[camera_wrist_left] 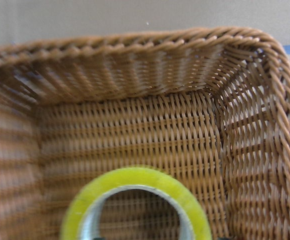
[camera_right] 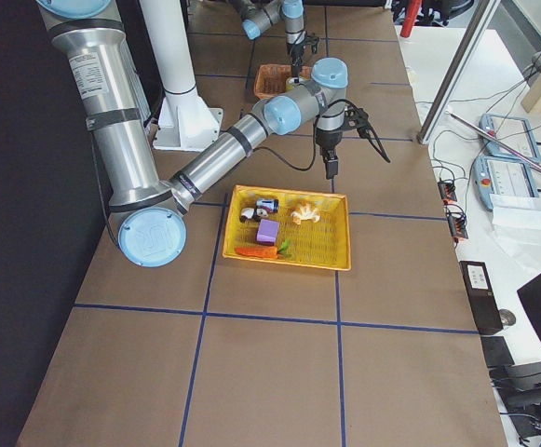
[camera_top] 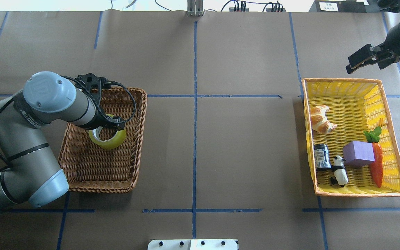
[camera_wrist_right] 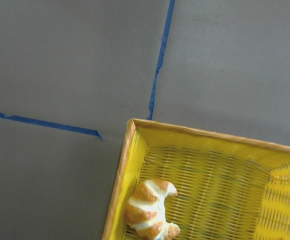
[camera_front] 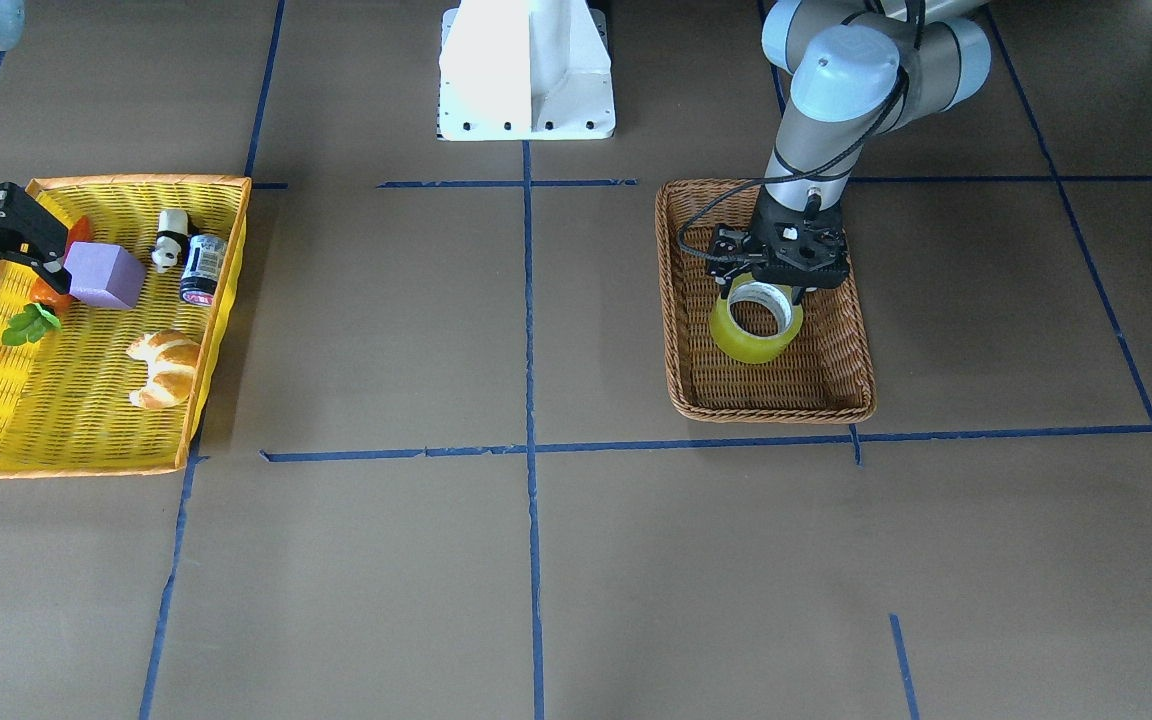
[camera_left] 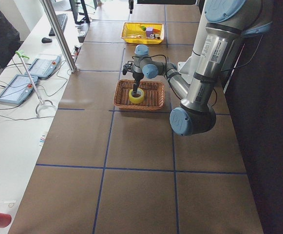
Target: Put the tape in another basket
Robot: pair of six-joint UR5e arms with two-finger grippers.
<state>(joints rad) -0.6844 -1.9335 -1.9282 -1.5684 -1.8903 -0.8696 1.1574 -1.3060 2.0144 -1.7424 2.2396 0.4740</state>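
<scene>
Nearest the left wrist camera, the tape (camera_wrist_left: 135, 182) is seen as a yellow-green ring around a grey-white core, cut off by the lower edge of that view. The weave of the basket (camera_wrist_left: 135, 42) is seen through its hole. The roll is found near the middle of the basket's floor, clear of all four walls.

The left gripper (camera_front: 766, 289) is positioned over the part of the roll's rim that faces the robot. The rest of the tape is thus left showing on the side toward the operators' edge of the table (camera_front: 536, 560). The fingertips are hidden by the gripper's own body and by the roll. They are spread, but it cannot be told whether the roll is touched.

The right gripper (camera_top: 356, 61) is held in the air by the yellow basket (camera_top: 346, 80) at the table's right end, apart from everything in it. Its fingers are spread. In its wrist view, one corner of that basket is shown with a croissant (camera_wrist_right: 148, 210).

A dark can (camera_front: 203, 266), a panda figure (camera_front: 169, 238), a purple block (camera_front: 104, 275) and a toy carrot (camera_top: 377, 165) are also kept in the yellow basket. Print is carried by the can's label and by a band on the left arm (camera_top: 52, 104), but none of it can be read.
</scene>
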